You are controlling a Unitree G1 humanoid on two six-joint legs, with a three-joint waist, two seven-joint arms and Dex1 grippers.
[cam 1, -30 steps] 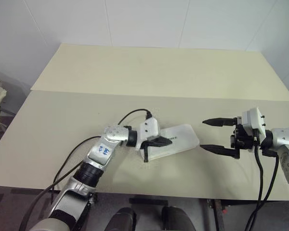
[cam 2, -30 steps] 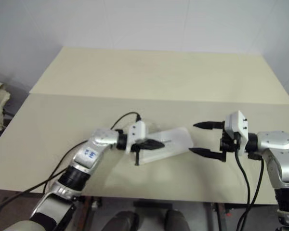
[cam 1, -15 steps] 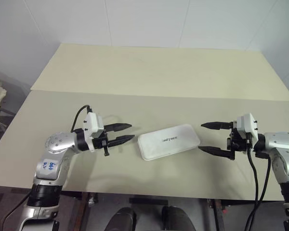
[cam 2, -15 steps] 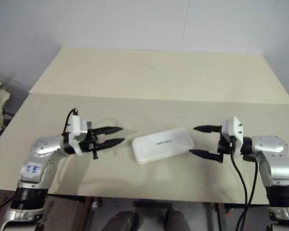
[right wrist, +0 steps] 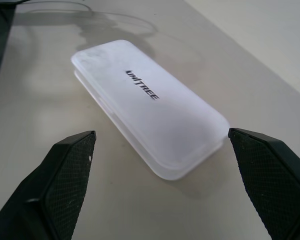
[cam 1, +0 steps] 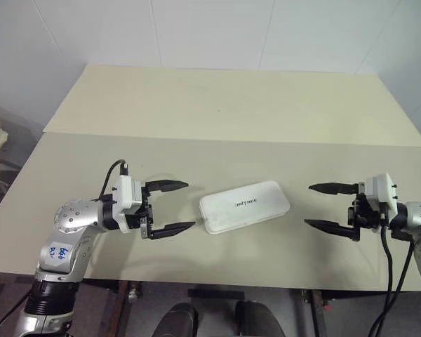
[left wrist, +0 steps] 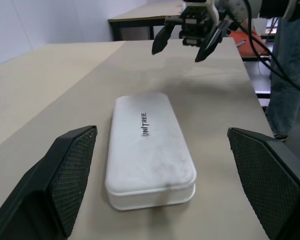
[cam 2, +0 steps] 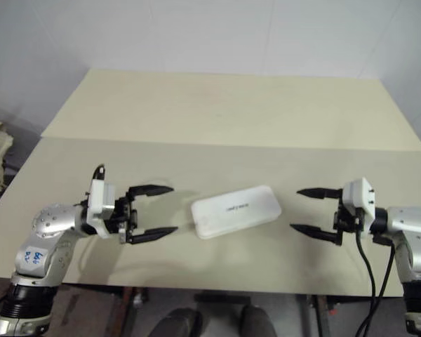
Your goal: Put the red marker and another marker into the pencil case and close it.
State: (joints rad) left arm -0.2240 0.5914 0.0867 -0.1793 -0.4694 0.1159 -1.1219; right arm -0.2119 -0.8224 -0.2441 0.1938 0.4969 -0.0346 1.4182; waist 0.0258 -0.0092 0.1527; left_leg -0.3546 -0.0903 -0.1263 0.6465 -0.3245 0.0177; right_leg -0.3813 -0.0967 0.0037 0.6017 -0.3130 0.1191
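The pale table [cam 1: 217, 112] carries one thing of the task: the pencil case [cam 1: 244, 206], a white box with rounded corners lying flat near the front edge, skewed a little, lid down and its dark lettering facing up. The two markers cannot be seen on the bare tabletop; judging from the shut lid, they are probably inside, and the task looks finished or nearly so.

The left pincer [cam 1: 170, 208] hovers just beside the case's left end, fingers spread wide and grasping nothing. The right pincer [cam 1: 330, 207] stands a little off the case's right end, likewise released and empty. Neither touches the case.

What could go wrong from here is small but real. In the right wrist view a thin seam shows along the side of the case — whether the latch has truly caught cannot be told, and an unlatched lid could spring up. A sideways sweep of either arm could also clip the light case and slide it toward the near edge — the front margin of table is narrow.
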